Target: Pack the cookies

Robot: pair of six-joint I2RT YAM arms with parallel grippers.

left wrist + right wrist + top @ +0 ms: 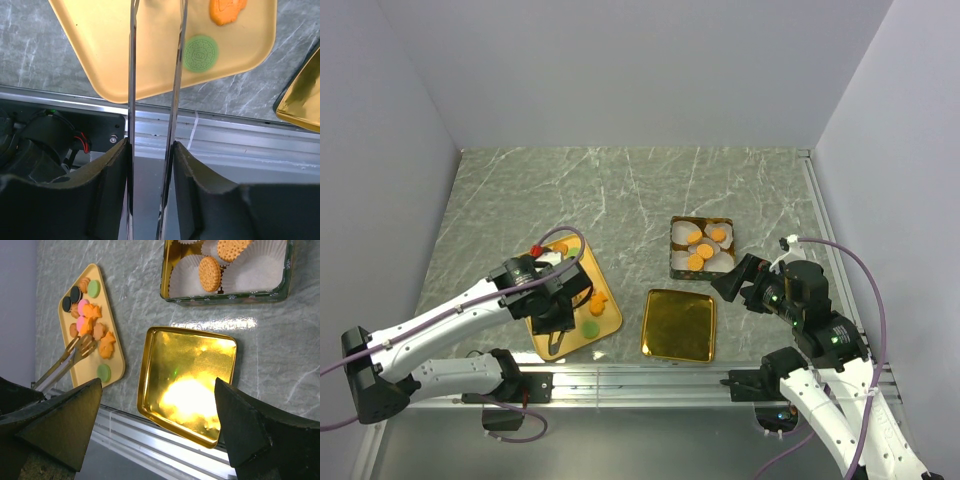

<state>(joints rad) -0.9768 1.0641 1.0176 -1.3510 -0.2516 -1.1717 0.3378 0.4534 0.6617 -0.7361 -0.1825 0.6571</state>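
Cookies (599, 298) in orange, pink, green and dark brown lie on a yellow tray (542, 338) at the left. They also show in the right wrist view (87, 315). My left gripper (555, 298) hovers over the tray, shut on metal tongs (132, 75). The tong tips (85, 345) rest beside orange cookies and hold nothing that I can see. A green cookie (200, 52) lies just right of the tong arms. A tin (672, 262) with white paper cups holds several orange cookies (705, 250). My right gripper (735, 278) is open and empty, right of the tin.
A gold lid (679, 324) lies upside down between the tray and my right arm, near the table's front rail (640, 378). It also shows in the right wrist view (190, 380). Walls enclose the table at left, back and right.
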